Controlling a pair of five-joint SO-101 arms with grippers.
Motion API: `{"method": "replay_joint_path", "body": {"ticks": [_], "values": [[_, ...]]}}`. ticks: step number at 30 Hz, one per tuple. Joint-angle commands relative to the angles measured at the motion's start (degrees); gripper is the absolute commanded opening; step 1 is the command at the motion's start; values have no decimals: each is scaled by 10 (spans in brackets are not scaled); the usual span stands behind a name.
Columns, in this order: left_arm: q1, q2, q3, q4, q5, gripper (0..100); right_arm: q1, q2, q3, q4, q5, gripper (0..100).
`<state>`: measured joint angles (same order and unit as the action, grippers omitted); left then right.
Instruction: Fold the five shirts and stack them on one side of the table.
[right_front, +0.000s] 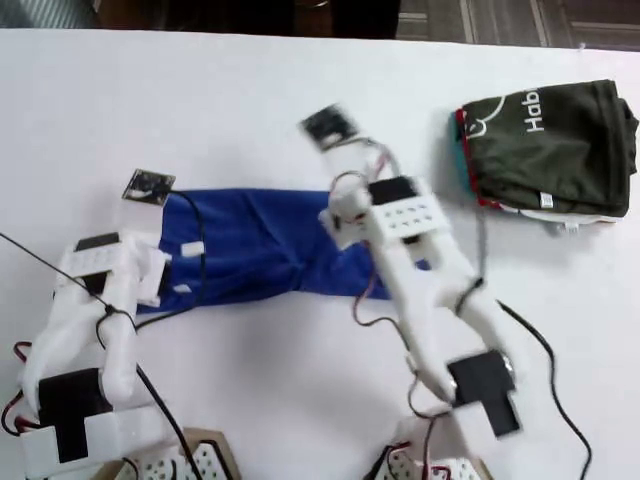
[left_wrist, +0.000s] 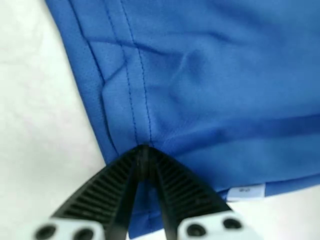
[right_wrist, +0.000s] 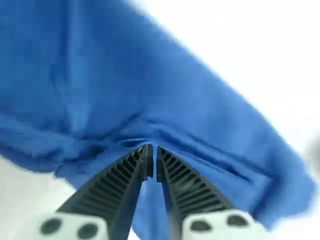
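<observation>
A blue shirt (right_front: 260, 245) lies partly folded as a long band across the middle of the white table (right_front: 200, 100). My left gripper (right_front: 160, 272) sits at the shirt's left end, and in the left wrist view it (left_wrist: 143, 151) is shut on the stitched hem of the blue shirt (left_wrist: 210, 80). My right gripper (right_front: 343, 228) is at the shirt's right part, and its own view shows it (right_wrist: 151, 150) shut on a pinched fold of the blue shirt (right_wrist: 100, 75). A stack of folded shirts (right_front: 548, 150), dark green on top, rests at the far right.
Cables trail from both arms across the near table, one over the shirt's left end (right_front: 200, 250). The arm bases (right_front: 80, 410) stand at the near edge. A small white label (left_wrist: 245, 191) shows at the shirt's edge.
</observation>
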<state>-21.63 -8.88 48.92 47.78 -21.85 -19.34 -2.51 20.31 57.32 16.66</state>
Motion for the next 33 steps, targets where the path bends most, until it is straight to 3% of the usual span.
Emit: {"method": "replay_joint_path", "body": {"ticks": [1,6,15,19,28,33], "values": [[7,-2,-7,-8,7,27,50,-90,17,19,-12,20],[7,-2,-7,-8,7,27,100,-133,91,13,11,20],[7,-2,-7,-8,7,27,134,-132,219,-98,29,20],[7,-2,-7,-8,7,27,161,-132,252,-130,72,20],[7,-2,-7,-8,7,27,206,-140,276,-131,84,20],[7,-2,-7,-8,7,27,189,-215,273,-100,82,20]]}}
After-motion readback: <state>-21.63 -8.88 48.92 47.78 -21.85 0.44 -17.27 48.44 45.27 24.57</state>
